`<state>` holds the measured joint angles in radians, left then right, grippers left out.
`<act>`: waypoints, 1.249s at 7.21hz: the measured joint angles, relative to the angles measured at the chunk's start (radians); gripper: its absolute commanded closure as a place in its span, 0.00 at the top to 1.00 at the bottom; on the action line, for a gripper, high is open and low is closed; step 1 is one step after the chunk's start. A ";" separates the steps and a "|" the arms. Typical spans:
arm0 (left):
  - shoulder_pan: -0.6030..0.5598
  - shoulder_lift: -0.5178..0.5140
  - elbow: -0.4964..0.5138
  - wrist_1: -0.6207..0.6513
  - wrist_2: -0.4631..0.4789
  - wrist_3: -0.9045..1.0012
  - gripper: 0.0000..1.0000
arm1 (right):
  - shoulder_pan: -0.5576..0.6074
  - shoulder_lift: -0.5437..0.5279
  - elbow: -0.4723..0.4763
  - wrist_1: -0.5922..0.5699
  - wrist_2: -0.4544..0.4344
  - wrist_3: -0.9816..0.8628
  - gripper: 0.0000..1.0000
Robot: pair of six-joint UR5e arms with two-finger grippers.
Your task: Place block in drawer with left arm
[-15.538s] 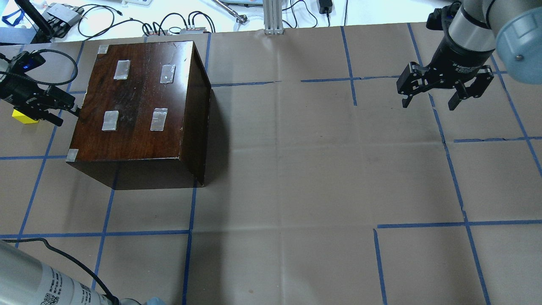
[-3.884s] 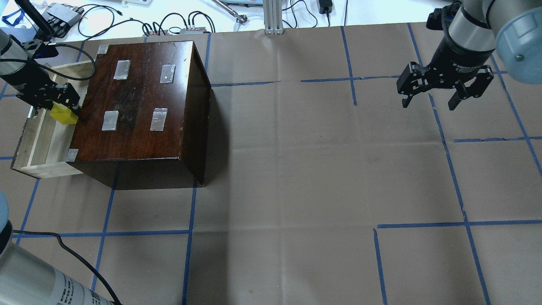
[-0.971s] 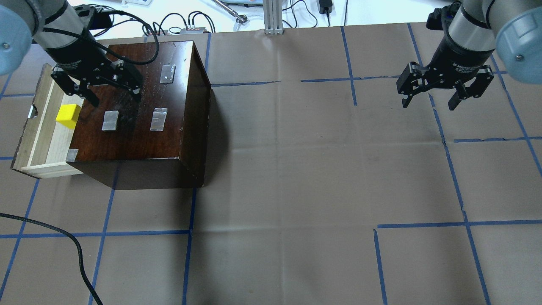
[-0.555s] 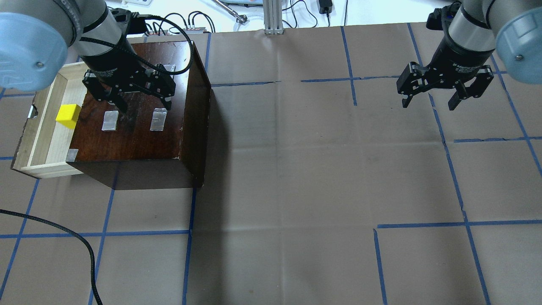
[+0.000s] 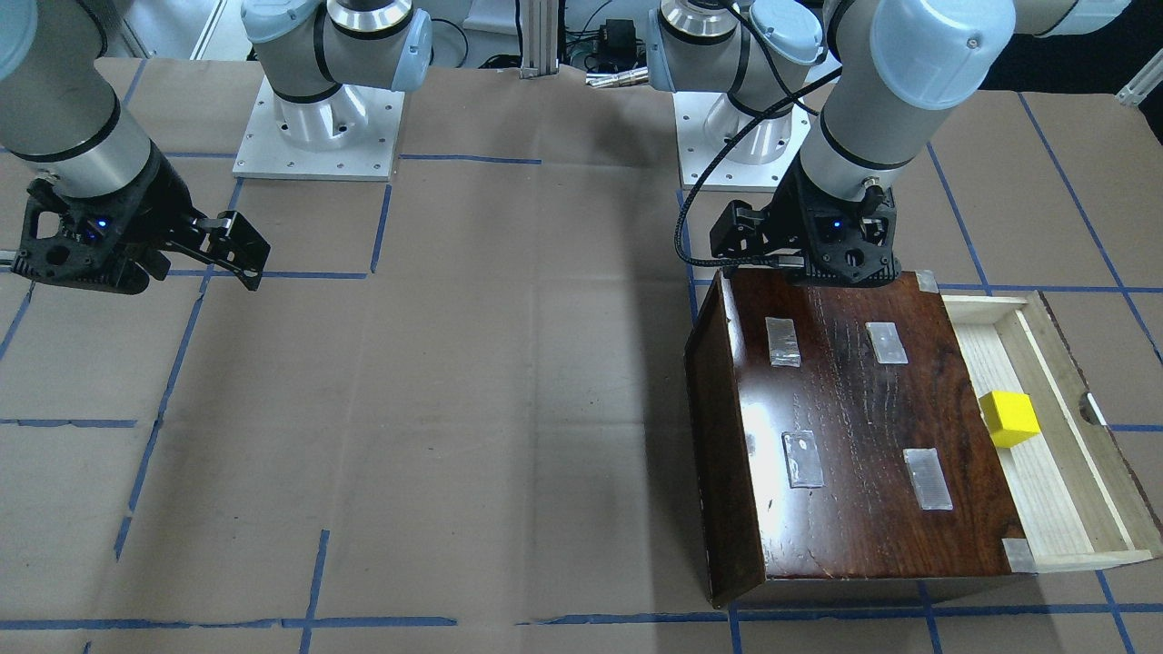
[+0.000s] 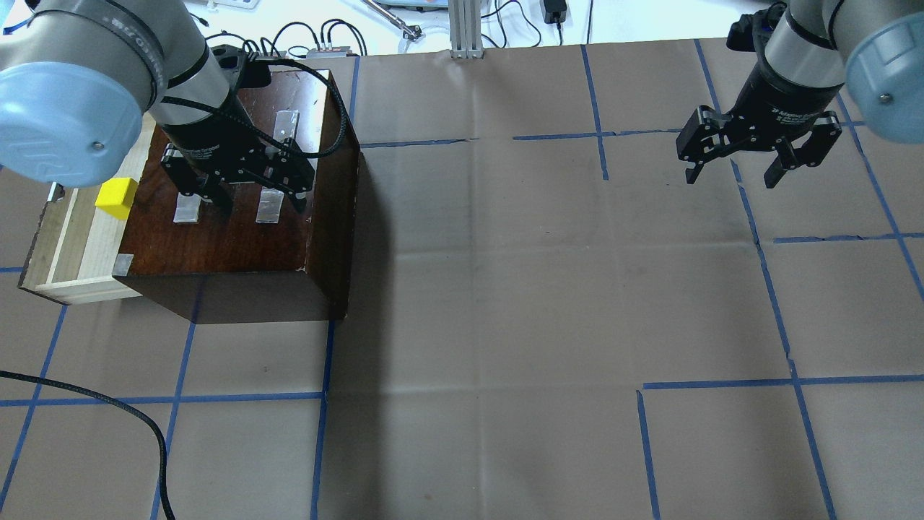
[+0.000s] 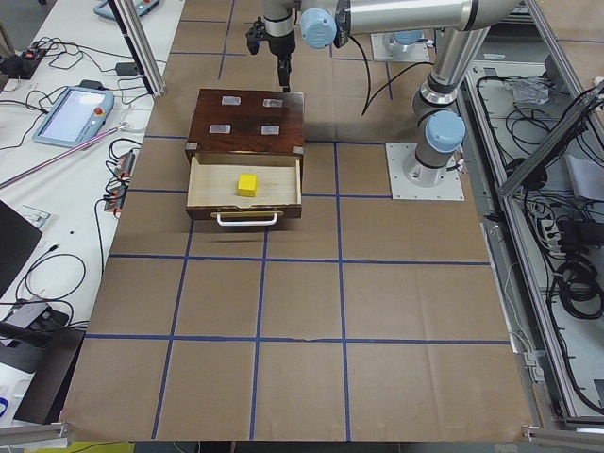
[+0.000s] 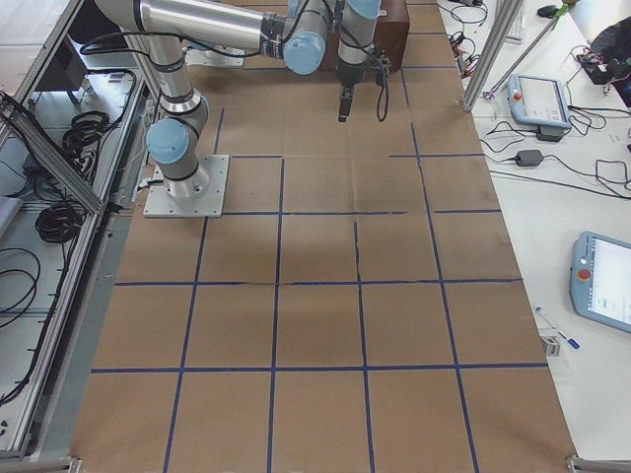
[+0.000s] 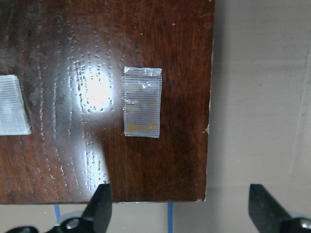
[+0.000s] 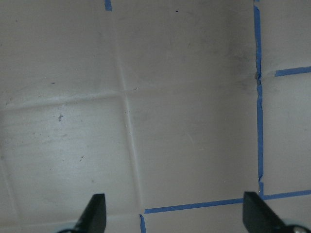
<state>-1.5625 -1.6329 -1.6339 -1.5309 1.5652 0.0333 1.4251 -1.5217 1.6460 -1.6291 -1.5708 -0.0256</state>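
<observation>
One brown papered table (image 6: 505, 303), blue tape grid (image 6: 722, 383)

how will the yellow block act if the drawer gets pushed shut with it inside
The block is a flat-faced cube resting on one face, so it should slide or stay put, not roll. It lies loose on the bare wood floor of the drawer, so a quick push might shift it.

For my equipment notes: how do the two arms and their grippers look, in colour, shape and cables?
The left arm and right arm are silver-grey tubes with pale blue joint caps. The left gripper and right gripper are black, two-fingered, with white lettering. A black braided cable trails to the left gripper.
</observation>
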 measured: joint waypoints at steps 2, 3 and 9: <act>-0.012 0.000 0.009 0.037 0.012 -0.003 0.99 | 0.000 0.000 0.000 0.000 0.000 0.000 1.00; -0.014 -0.001 0.014 0.044 0.013 -0.004 0.99 | 0.000 0.000 0.000 0.000 0.000 0.000 1.00; -0.014 -0.006 0.013 0.058 0.014 -0.003 0.99 | 0.000 0.000 -0.001 0.000 0.000 0.001 1.00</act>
<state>-1.5769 -1.6388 -1.6206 -1.4734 1.5797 0.0304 1.4251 -1.5216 1.6454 -1.6291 -1.5708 -0.0250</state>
